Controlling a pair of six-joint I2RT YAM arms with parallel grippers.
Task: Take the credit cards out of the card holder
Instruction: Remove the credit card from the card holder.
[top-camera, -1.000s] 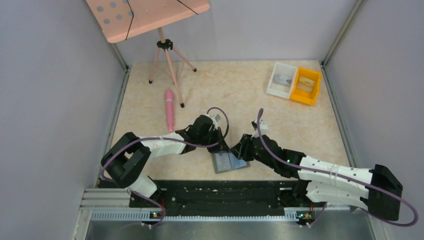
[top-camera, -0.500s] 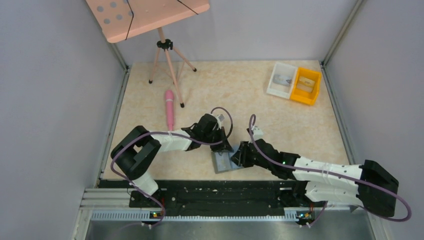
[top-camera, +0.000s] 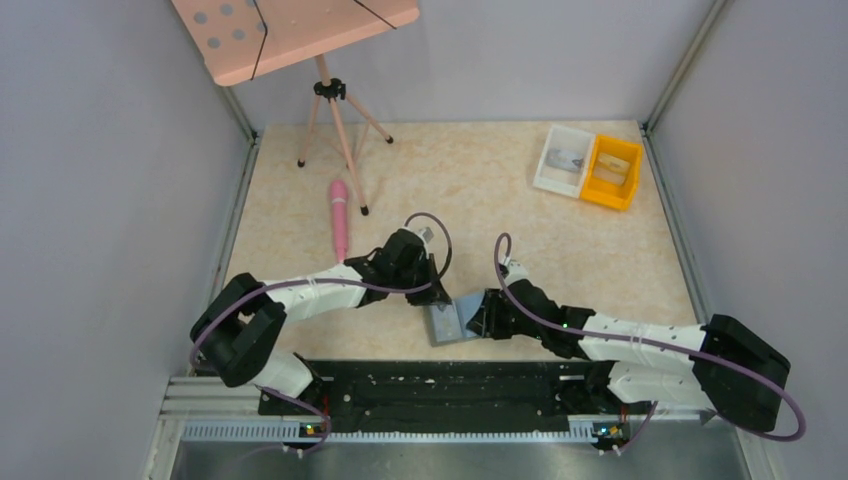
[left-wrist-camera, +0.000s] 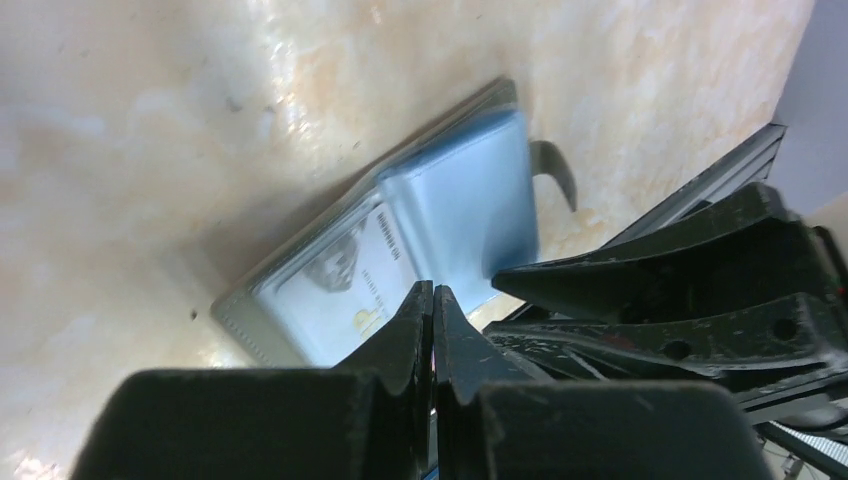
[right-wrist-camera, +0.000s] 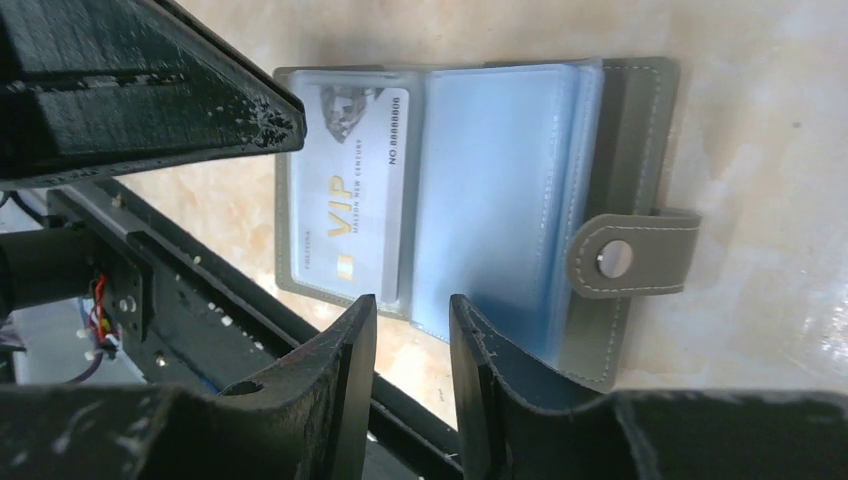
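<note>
card holder (right-wrist-camera: 520, 200): lies open like a book, flat on the table (top-camera: 560, 220) near its front edge, between the two pincers. its strap (right-wrist-camera: 625, 258) sticks out from one side.
vip card (right-wrist-camera: 350, 190): one white card shows under the clear sleeve of one leaf. the other leaf shows only pale blue panels, so i cannot tell if more cards sit there.
left gripper (left-wrist-camera: 432, 297): jaws pressed together with nothing visible between them. its tip is at a far corner of the card's leaf, but whether it presses down or only hovers i cannot tell.
right gripper (right-wrist-camera: 410, 310): jaws a narrow slot apart and holding nothing i can see. it is poised over the holder's near edge, where the card's leaf meets the blue one.
key relation: the card's long axis runs straight toward the right gripper, with its short end just in front of those fingers. the left gripper sits at the opposite end.
nearer arm: both are close, but only the right is lined up with the card's axis.
judgement: the left looks placed to pin the holder while the right draws the card out lengthwise, provided the sleeve opens at that end, which cannot be told.
</note>
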